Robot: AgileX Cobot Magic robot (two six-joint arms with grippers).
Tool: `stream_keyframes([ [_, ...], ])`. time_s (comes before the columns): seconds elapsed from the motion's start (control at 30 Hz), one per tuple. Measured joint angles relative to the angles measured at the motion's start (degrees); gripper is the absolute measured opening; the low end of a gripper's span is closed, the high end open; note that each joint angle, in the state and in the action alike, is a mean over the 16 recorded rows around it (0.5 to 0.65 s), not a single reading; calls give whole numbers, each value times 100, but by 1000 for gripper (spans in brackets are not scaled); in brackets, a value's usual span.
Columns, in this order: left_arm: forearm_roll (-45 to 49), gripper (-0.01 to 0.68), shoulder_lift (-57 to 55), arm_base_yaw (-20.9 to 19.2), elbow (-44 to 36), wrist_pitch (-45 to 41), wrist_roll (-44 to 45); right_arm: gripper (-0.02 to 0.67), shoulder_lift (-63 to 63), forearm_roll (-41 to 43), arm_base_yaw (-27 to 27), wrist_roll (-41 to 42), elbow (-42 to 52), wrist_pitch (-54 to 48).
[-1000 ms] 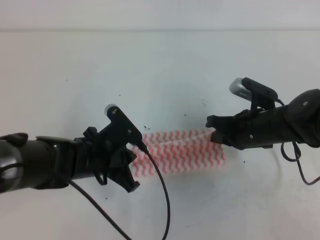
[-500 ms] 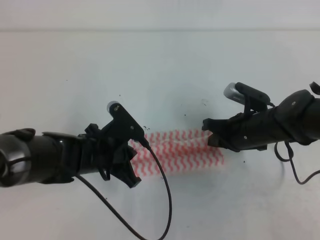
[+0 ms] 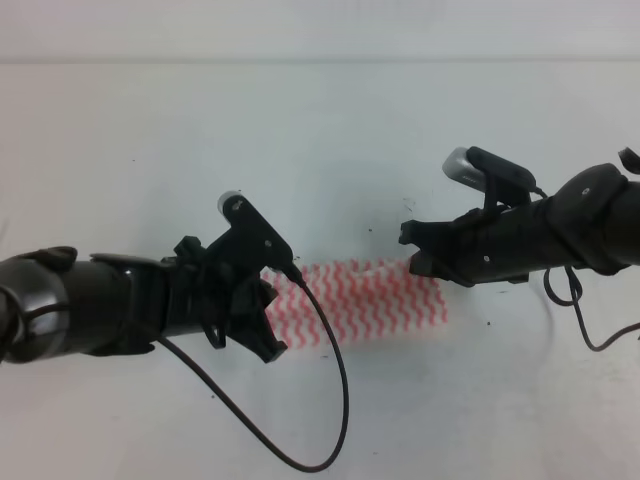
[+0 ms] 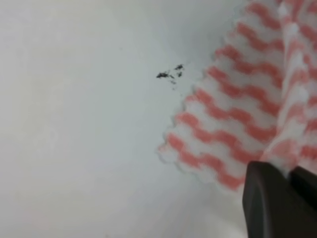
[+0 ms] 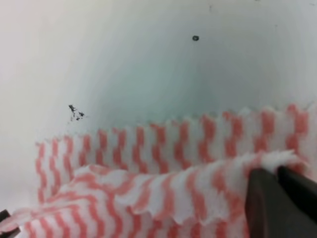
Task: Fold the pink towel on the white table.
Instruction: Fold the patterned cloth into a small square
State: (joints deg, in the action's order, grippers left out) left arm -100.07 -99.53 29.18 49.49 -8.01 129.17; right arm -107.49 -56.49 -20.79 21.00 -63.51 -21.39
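Observation:
The pink towel (image 3: pixel 365 300) lies on the white table (image 3: pixel 300 130) between my two arms, as a wide strip with one layer lifted over another. My left gripper (image 3: pixel 270 296) is at its left end and my right gripper (image 3: pixel 420 263) at its far right corner. In the left wrist view the towel (image 4: pixel 233 104) rises in a ridge into the left gripper (image 4: pixel 290 173), which is shut on it. In the right wrist view a raised fold of towel (image 5: pixel 163 188) runs into the shut right gripper (image 5: pixel 278 173), above a flat lower layer.
A black cable (image 3: pixel 335 400) loops from the left arm over the near table, and another hangs by the right arm (image 3: pixel 580 320). Tiny dark specks (image 4: pixel 171 74) sit on the table just beyond the towel's left corner.
Both arms have moved toward the far side and a little inward, carrying the held towel edge over the lower layer. The left arm's cable loop has moved slightly farther away.

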Motion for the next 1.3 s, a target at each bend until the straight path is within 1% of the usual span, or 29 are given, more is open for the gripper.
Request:
stream_keyframes([
  [0.6, 0, -4, -227, 0, 180, 146, -24, -17, -26, 81, 178, 0, -79, 96],
  [1.3, 84, -4, -296, -1, 200, 154, -37, -17, -484, 102, 189, 2, -400, -185],
])
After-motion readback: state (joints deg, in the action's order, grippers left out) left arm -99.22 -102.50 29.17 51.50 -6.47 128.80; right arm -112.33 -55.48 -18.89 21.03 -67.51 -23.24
